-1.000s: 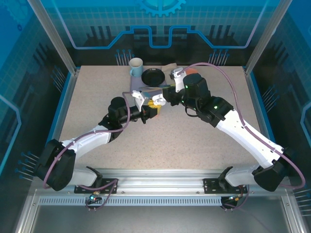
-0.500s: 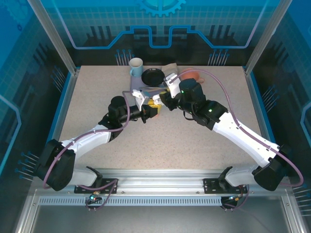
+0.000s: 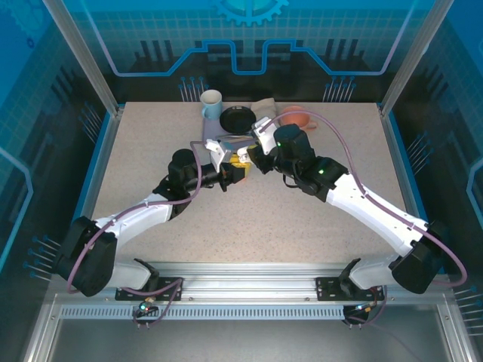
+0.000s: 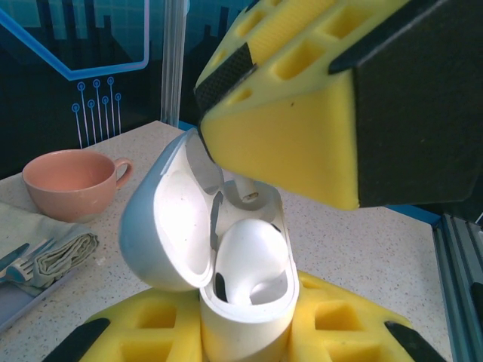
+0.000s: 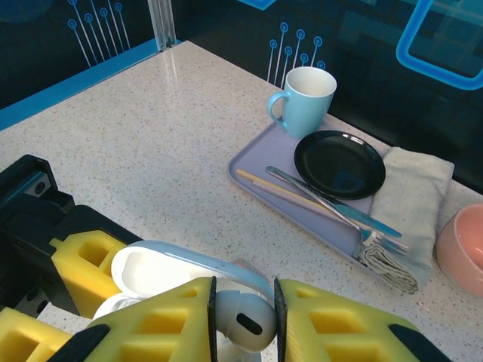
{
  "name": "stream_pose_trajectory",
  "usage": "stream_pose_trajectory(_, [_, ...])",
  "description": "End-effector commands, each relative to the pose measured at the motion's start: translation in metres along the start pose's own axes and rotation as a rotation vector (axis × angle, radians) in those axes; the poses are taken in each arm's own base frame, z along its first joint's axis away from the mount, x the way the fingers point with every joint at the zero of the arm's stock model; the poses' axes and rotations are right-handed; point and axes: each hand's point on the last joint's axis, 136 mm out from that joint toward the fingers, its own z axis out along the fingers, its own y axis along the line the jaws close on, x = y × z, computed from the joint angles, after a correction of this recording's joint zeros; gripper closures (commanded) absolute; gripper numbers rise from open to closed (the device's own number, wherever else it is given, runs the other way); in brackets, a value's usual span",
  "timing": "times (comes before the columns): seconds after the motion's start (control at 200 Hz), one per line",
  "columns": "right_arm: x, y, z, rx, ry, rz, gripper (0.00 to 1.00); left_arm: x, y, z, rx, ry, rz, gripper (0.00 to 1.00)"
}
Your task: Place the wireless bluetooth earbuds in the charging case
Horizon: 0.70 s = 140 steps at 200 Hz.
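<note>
My left gripper (image 4: 245,332) is shut on the white charging case (image 4: 245,317), which it holds upright with its pale blue lid (image 4: 147,226) swung open to the left. One white earbud (image 4: 253,260) sits in the case. My right gripper (image 5: 244,320) is shut on a second white earbud (image 5: 249,323) and hangs it just above the open case (image 5: 162,268); its stem (image 4: 247,194) pokes toward the free socket. In the top view the two grippers, left (image 3: 238,172) and right (image 3: 250,154), meet at mid-table.
Behind the grippers a lavender tray (image 5: 260,162) carries a black plate (image 5: 339,162), chopsticks and cutlery. A pale blue mug (image 5: 306,99) stands at its far end. A folded cloth (image 5: 411,188) and a pink cup (image 5: 462,245) lie to the right.
My right arm has turned a little and lowered its earbud toward the open case. The left arm and the case have stayed put.
</note>
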Motion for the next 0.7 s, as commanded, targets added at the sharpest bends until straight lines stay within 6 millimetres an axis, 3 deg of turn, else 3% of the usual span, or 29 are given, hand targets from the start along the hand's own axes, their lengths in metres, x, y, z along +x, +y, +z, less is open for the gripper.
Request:
stream_pose_trajectory(0.0, [0.0,-0.002,0.004,0.018,-0.012,-0.004,0.75,-0.019,-0.004,-0.002,0.02,-0.033,0.018,1.0])
stream_pose_trajectory(0.43, [0.007,-0.003,0.003,0.016,-0.004,-0.027,0.79,-0.021,-0.004,-0.002,0.017,-0.037,0.026,1.0])
stream_pose_trajectory(0.695, [0.009,0.011,-0.002,-0.021,-0.02,-0.064,0.77,-0.021,-0.003,-0.001,0.016,-0.038,0.027,1.0])
